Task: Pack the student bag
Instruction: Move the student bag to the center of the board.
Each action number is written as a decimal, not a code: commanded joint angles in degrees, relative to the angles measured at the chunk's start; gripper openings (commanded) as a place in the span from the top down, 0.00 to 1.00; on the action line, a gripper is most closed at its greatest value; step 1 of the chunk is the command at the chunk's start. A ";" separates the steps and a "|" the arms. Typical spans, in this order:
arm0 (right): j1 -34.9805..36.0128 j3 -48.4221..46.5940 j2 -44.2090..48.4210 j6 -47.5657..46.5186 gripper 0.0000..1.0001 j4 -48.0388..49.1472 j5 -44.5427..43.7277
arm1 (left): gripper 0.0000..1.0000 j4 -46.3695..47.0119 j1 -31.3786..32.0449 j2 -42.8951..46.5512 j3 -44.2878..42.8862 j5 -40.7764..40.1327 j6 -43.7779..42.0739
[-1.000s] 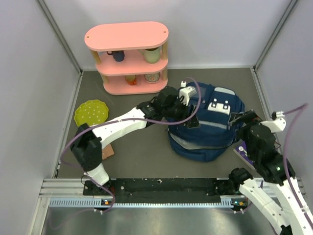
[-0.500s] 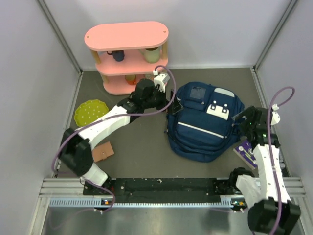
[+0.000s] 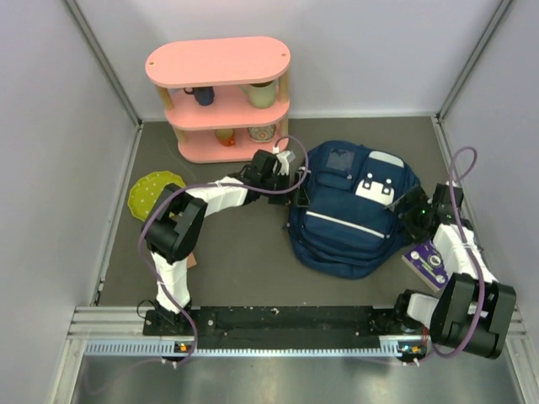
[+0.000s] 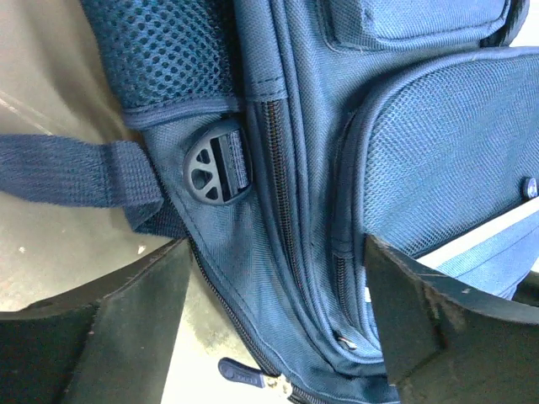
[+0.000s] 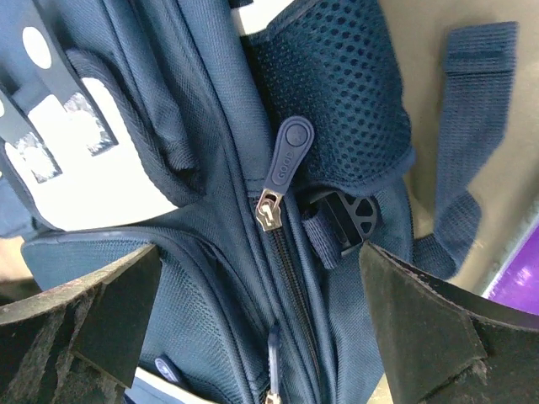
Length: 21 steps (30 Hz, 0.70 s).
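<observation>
White-shelled arms (image 3: pixel 215 195) with black joints; purple cables (image 3: pixel 456 164) loop behind the left claw (image 3: pixel 295 179) and right claw (image 3: pixel 413 210), whose fingers (image 4: pixel 135 328) are scuffed black wedges.

No words can be read with certainty. The zipper pull (image 5: pixel 289 151) on the student bag (image 3: pixel 345 227) carries small raised letters, too blurred to read. The purple item (image 3: pixel 429 263) at the right shows a pale round sign, unreadable.
</observation>
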State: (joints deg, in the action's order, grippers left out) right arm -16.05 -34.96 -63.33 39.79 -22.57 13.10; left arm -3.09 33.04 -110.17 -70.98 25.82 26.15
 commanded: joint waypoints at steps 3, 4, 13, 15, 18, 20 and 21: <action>-0.21 -1.87 -7.50 -6.48 0.03 7.54 13.61 | 0.48 10.11 0.19 -2.77 3.90 6.43 3.46; 0.23 -1.87 -8.55 -7.18 0.04 7.97 14.05 | 0.62 12.21 0.27 -1.81 5.14 6.69 4.77; 12.53 -6.16 -14.71 -9.38 0.13 8.33 10.20 | 1.00 14.35 6.06 13.02 19.81 0.38 7.86; 14.20 -7.39 -15.59 -9.29 0.13 8.33 8.96 | 1.00 12.50 7.30 16.02 23.86 -3.47 9.34; 15.70 -9.33 -17.70 -9.03 0.13 8.85 8.78 | 1.00 9.43 9.76 22.44 29.39 -8.23 12.50; 17.70 -10.65 -19.97 -8.77 0.13 9.73 9.92 | 1.00 8.20 10.73 27.36 33.25 -12.63 14.27; 18.68 -12.31 -21.03 -8.77 0.13 9.82 10.19 | 1.00 6.54 10.73 29.03 34.32 -13.95 15.84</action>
State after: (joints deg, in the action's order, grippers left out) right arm -1.91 -42.65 -80.25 30.35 -14.39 21.08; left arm 8.47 41.04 -88.88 -42.09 16.27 36.32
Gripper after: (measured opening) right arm 0.875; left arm 0.019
